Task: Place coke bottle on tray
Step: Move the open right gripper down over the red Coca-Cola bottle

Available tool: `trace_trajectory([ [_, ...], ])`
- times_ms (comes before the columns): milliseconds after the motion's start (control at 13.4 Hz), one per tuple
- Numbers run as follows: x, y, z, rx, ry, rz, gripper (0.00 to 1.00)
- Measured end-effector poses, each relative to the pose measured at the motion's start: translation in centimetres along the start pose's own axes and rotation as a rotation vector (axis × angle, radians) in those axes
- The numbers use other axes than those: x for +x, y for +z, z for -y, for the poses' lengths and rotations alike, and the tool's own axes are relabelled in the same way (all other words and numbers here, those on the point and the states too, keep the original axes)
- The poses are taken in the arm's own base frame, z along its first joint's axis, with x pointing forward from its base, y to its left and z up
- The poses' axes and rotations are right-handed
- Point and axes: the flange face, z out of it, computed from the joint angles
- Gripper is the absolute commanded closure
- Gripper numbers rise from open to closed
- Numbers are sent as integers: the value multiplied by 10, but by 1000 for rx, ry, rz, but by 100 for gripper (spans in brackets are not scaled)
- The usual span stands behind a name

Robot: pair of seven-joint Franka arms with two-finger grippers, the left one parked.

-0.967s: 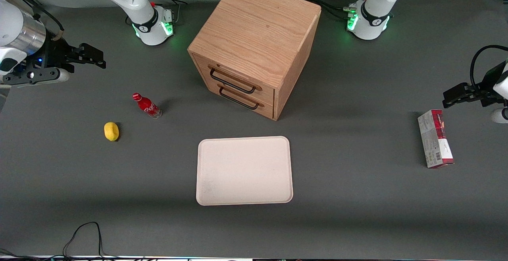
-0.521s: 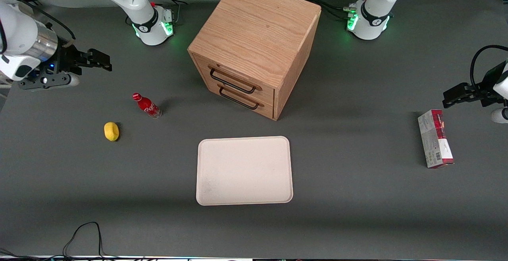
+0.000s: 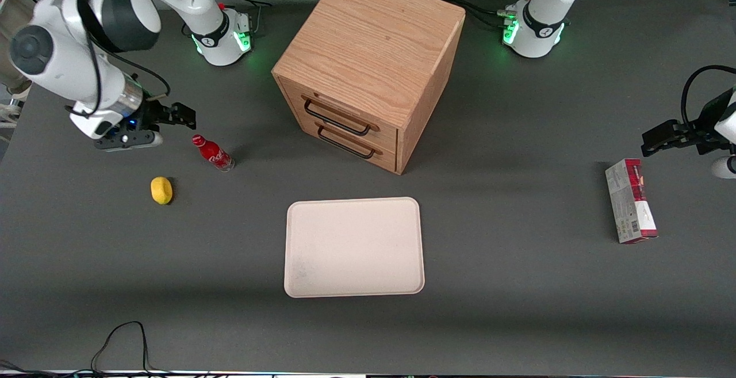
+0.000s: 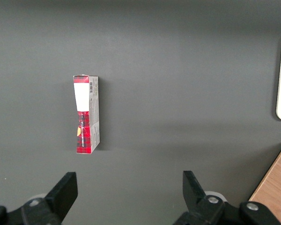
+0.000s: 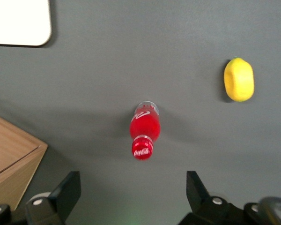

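Glossy coke bottle (image 5: 144, 126); matt tray (image 3: 353, 247); wood-grain cabinet (image 3: 368, 61).

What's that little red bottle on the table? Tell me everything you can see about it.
The coke bottle is a tiny red bottle with a red cap, a white script logo and a clear base. It stands upright on the dark grey table, touched by nothing else. A yellow lemon lies nearby, nearer the front camera; the pale tray lies apart from it. The robot's tool hovers well above it, fingers open, not gripping.

A robotics lab: grey table (image 3: 517, 309) with arm bases (image 3: 221, 35) bolted on, cables trailing.
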Motion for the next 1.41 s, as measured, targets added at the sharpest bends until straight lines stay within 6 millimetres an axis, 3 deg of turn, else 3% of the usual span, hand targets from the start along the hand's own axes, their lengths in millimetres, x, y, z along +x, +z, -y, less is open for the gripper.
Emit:
trace_trajectory([
  [446, 8, 81, -4, -4, 5, -25, 0],
  [893, 7, 93, -2, -5, -1, -10, 1],
  [967, 7, 93, -2, -5, -1, -10, 5],
  [1041, 7, 93, -2, -5, -2, -10, 59],
  [1116, 7, 93, -2, -5, -3, -10, 100],
  [1413, 3, 98, 0, -6, -11, 2, 100],
])
